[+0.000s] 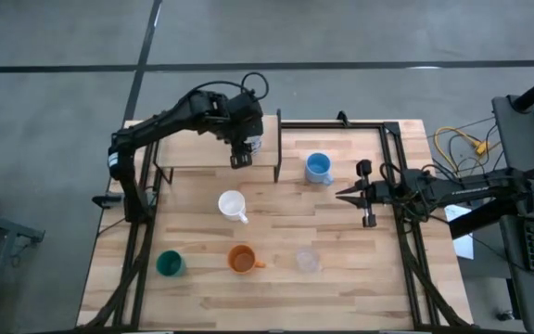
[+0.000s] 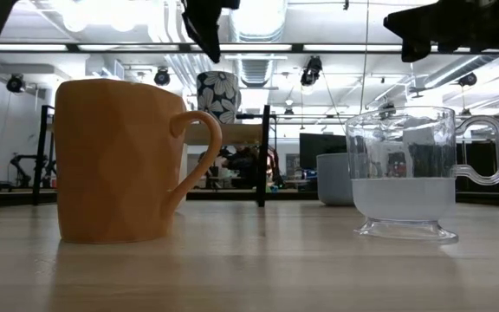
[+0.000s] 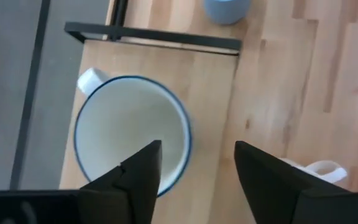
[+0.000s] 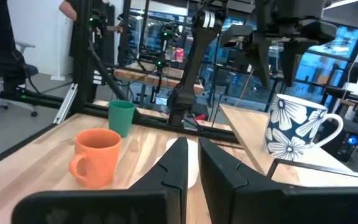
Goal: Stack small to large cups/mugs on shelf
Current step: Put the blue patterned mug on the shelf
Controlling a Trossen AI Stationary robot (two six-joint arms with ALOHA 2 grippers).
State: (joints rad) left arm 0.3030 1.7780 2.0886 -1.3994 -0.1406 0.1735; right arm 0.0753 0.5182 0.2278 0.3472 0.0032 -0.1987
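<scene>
A dark-blue mug with white flowers (image 4: 297, 127) stands upright on its base at the right end of the shelf (image 1: 193, 148). My left gripper (image 3: 197, 180) is open just above it and touches nothing. One finger is over the mug's white inside (image 3: 132, 134), the other beyond its rim. My right gripper (image 1: 350, 195) is shut and empty at the table's right side. On the table stand the light blue cup (image 1: 318, 168), white cup (image 1: 233, 205), orange mug (image 1: 242, 259), green cup (image 1: 170, 264) and clear cup (image 1: 307, 261). No silver-grey cup shows.
The shelf's black frame (image 3: 154, 37) rims the board beside the mug. The rest of the shelf board to the mug's left is bare. A black rail frame (image 1: 392, 158) runs along the table's far and right edges. Cables lie off the table's right side.
</scene>
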